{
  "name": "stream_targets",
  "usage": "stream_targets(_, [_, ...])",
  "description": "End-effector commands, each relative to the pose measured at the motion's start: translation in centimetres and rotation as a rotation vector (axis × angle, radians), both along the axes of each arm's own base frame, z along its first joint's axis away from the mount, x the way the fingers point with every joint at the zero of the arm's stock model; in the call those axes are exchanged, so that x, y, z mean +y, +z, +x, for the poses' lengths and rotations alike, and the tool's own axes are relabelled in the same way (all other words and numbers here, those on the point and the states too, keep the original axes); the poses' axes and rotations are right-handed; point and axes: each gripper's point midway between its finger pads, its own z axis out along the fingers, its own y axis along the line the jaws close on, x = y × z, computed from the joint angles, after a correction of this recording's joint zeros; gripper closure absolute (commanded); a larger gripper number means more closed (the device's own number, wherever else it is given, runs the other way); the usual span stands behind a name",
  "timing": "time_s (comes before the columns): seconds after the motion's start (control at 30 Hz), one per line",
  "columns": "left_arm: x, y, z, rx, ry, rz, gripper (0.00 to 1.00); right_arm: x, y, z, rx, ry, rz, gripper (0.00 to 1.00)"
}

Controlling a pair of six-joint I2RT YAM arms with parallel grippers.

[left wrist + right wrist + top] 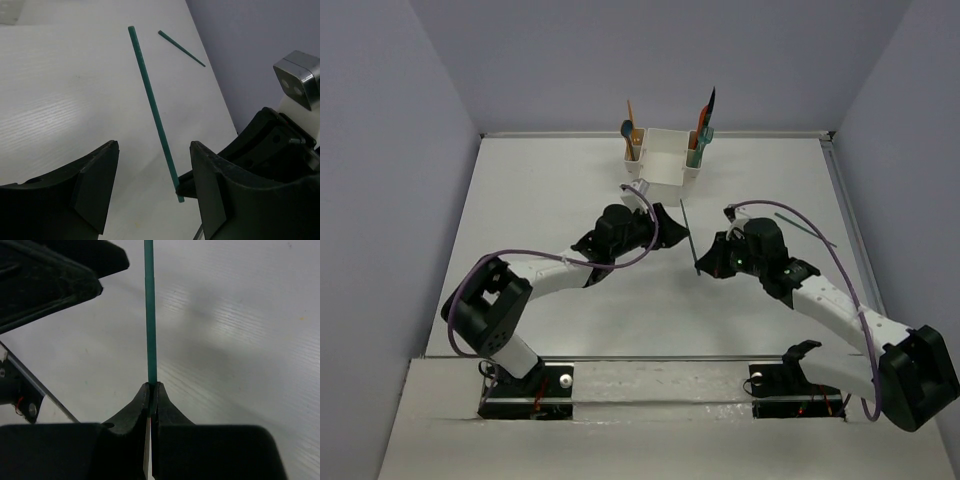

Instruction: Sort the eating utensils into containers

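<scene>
White caddy [662, 186] sits far centre with orange, teal and dark utensils [704, 126] upright in both side slots, one teal chopstick [150, 315] pinched at its end by the right gripper [151, 390], second teal chopstick [807, 229] lying flat well to the right.

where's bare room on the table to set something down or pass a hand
Bare: the table at far left, between wall and caddy; near middle, between left arm and right arm. Crowded: before the caddy, where left pincer and right pincer meet at the held teal chopstick. A loose teal chopstick lies at right.

Left fingers [95, 185] apart, right fingers [137, 405] pinched
</scene>
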Motion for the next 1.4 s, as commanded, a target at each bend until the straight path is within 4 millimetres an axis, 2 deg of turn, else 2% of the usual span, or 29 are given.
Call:
stream_targets(0.0, [-2.2, 4.1, 1.4, -0.081, -0.019, -0.143, 0.43, 1.4, 1.9, -0.6, -0.062, 0.09, 0.073, 1.0])
stream_targets(0.13, [-3.0, 4.2, 2.2, -0.094, -0.004, -0.164, 0.49, 1.6, 2.2, -0.8, -0.083, 0.109, 0.093, 1.0])
stream_targets(0.17, [-3.1, 3.8, 2.4, -0.092, 0.0, -0.15, 0.53, 1.7, 2.3, -0.8, -0.085, 0.111, 0.096, 1.0])
stream_targets(0.27, [-3.3, 3.0, 3.4, -0.088, 0.029, -0.122, 0.56, 1.7, 2.2, -1.1, -0.087, 0.121, 0.106, 1.0])
stream_targets(0.37, [-3.2, 2.9, 3.9, -0.095, 0.046, -0.119, 0.69, 1.8, 2.1, -1.1, -0.084, 0.128, 0.109, 1.0])
stream_targets(0.4, [-3.3, 3.0, 3.9, -0.1, 0.046, -0.122, 0.79, 1.8, 1.9, -1.0, -0.086, 0.122, 0.104, 1.0])
stream_targets(0.5, [-3.3, 3.2, 4.3, -0.109, 0.057, -0.117, 0.98, 2.0, 1.6, -1.1, -0.075, 0.13, 0.109, 1.0])
stream_targets(0.67, [-2.8, 3.9, 4.6, -0.138, 0.079, -0.089, 1.0, 1.7, 1.8, -0.9, -0.081, 0.111, 0.109, 0.98])
stream_targets(0.73, [-2.3, 4.0, 4.9, -0.14, 0.099, -0.047, 1.0, 1.5, 2.1, -0.8, -0.085, 0.088, 0.108, 0.82])
stream_targets(0.77, [-2.0, 4.6, 5.6, -0.173, 0.126, -0.021, 1.0, 1.4, 2.6, -0.8, -0.1, 0.081, 0.113, 0.63])
stream_targets(0.83, [-1.5, 5.8, 6.1, -0.198, 0.153, 0.013, 1.0, 1.0, 3.1, -0.7, -0.116, 0.06, 0.108, 0.5])
stream_targets(0.87, [-1.1, 6.4, 6.5, -0.211, 0.181, 0.026, 1.0, 0.9, 3.5, -0.7, -0.127, 0.054, 0.111, 0.4])
stream_targets(0.9, [0.1, 6.6, 7.4, -0.222, 0.208, 0.058, 1.0, 0.5, 4.2, -0.7, -0.146, 0.038, 0.111, 0.34])
stream_targets(0.93, [0.8, 8.0, 8.4, -0.246, 0.254, 0.056, 1.0, 0.3, 4.6, -0.6, -0.165, 0.029, 0.112, 0.24])
stream_targets(0.97, [1.5, 8.6, 8.9, -0.257, 0.275, 0.061, 1.0, 0.1, 5.6, -0.7, -0.196, 0.017, 0.124, 0.19])
stream_targets(1.0, [2.8, 10.3, 10.0, -0.282, 0.315, 0.059, 1.0, -0.5, 5.2, -0.8, -0.187, -0.003, 0.103, 0.16])
stream_targets(1.1, [6.3, 12.4, 13.0, -0.309, 0.433, 0.086, 1.0, -1.3, 5.7, -0.8, -0.219, -0.045, 0.1, 0.13])
stream_targets(1.13, [7.0, 14.8, 14.0, -0.351, 0.469, 0.083, 1.0, -1.4, 5.8, -0.8, -0.226, -0.053, 0.105, 0.13])
stream_targets(1.2, [8.8, 15.5, 16.1, -0.359, 0.557, 0.119, 1.0, -1.8, 6.0, -0.8, -0.239, -0.078, 0.115, 0.13])
stream_targets(1.23, [10.2, 17.9, 17.5, -0.399, 0.617, 0.113, 1.0, -1.8, 5.9, -0.9, -0.241, -0.081, 0.12, 0.13])
stream_targets(1.3, [11.3, 19.4, 19.2, -0.422, 0.67, 0.131, 1.0, -1.9, 5.8, -1.0, -0.241, -0.084, 0.126, 0.12])
stream_targets(1.33, [11.6, 17.9, 20.7, -0.398, 0.688, 0.18, 1.0, -1.9, 5.8, -1.1, -0.238, -0.088, 0.133, 0.13])
stream_targets(1.37, [12.2, 20.7, 21.9, -0.445, 0.731, 0.176, 1.0, -2.0, 5.8, -1.2, -0.242, -0.091, 0.137, 0.13])
